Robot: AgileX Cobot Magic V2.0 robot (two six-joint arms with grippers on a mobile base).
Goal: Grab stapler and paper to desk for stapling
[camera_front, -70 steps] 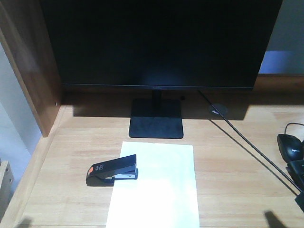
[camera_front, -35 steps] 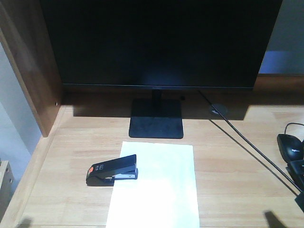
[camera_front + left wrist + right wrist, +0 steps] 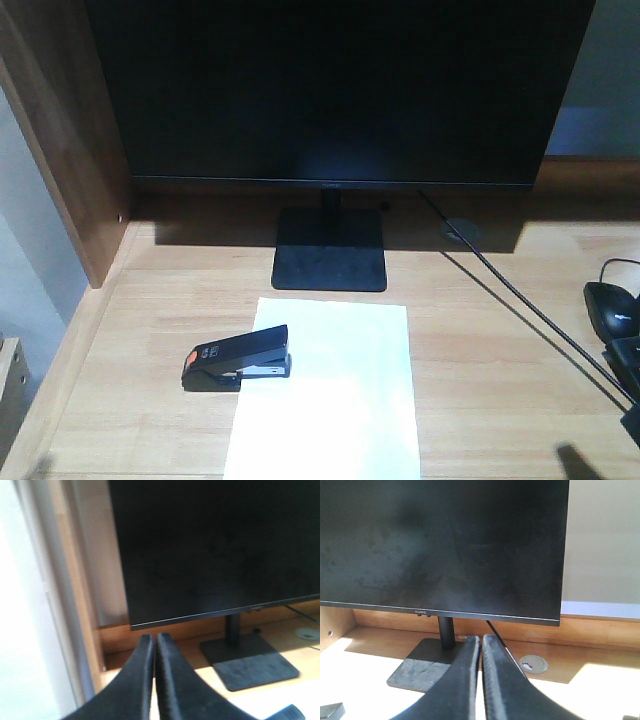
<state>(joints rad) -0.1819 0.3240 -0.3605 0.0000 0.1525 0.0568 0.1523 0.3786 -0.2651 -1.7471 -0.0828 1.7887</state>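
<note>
The stapler [image 3: 238, 359] sits on the bench [image 3: 480, 360] in front of the monitor stand [image 3: 330, 262], its mouth over the paper [image 3: 330, 400] edge. Left pincer [image 3: 154, 647] and right pincer [image 3: 481, 647] are both closed, empty. Best press straight down on the top.

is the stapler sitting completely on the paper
No, the stapler lies across the left edge of the paper, with its orange-patched end resting on the bare desk.

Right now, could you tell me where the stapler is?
In the front view, the stapler sits on the desk, overlapping the paper's left edge, before the monitor stand.
</note>
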